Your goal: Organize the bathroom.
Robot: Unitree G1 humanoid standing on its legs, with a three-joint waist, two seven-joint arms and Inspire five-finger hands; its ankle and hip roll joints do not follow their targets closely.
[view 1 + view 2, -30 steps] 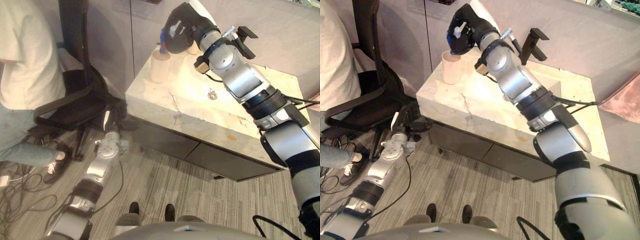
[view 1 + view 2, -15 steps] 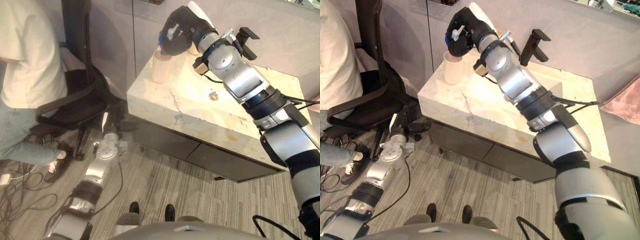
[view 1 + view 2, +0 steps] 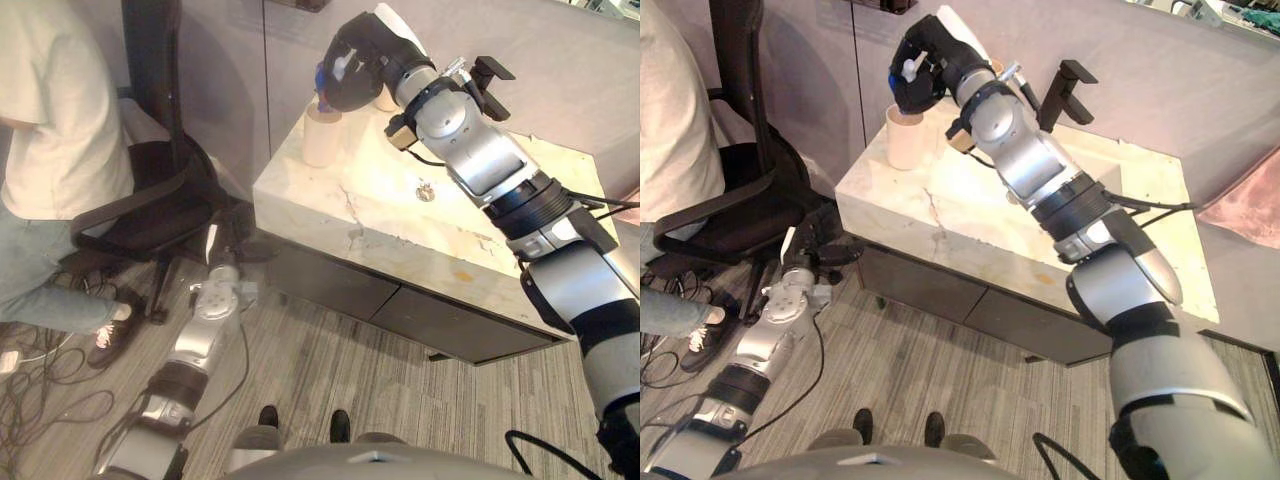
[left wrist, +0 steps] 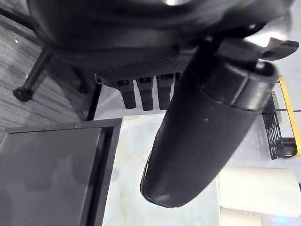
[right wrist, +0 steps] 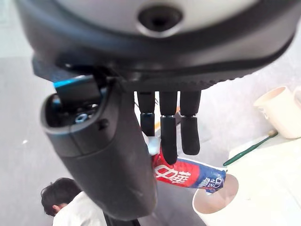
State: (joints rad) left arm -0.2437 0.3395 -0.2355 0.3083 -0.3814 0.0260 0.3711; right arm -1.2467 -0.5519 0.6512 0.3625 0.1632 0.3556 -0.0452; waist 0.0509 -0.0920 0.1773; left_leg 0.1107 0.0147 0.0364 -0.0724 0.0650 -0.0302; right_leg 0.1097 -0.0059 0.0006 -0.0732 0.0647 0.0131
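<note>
So starting on the left, a person in a light top and jeans sits by a black office chair, and just past that the robot's left arm hangs low over the wood-look floor with the left hand down beside the dark cabinet front. In its wrist view the fingers look pretty much straight and relaxed, nothing in them. Moving over, there's the pale marble surface, and at its far left corner stands a cream cup. The right arm is stretched way out across the surface, elbow up, so the right hand sits directly above that cup, palm facing down-ish. That hand has its fingers and thumb curled around a toothpaste tube, red, white and blue, and the wrist view shows the tube's lower end right over the cup's open mouth; can't tell if it's touching the rim or not. Further along that same wrist view there's a second cream mug with a green toothbrush lying on the surface near it. To the right of the arm a black faucet sticks up at the back of the surface.
</note>
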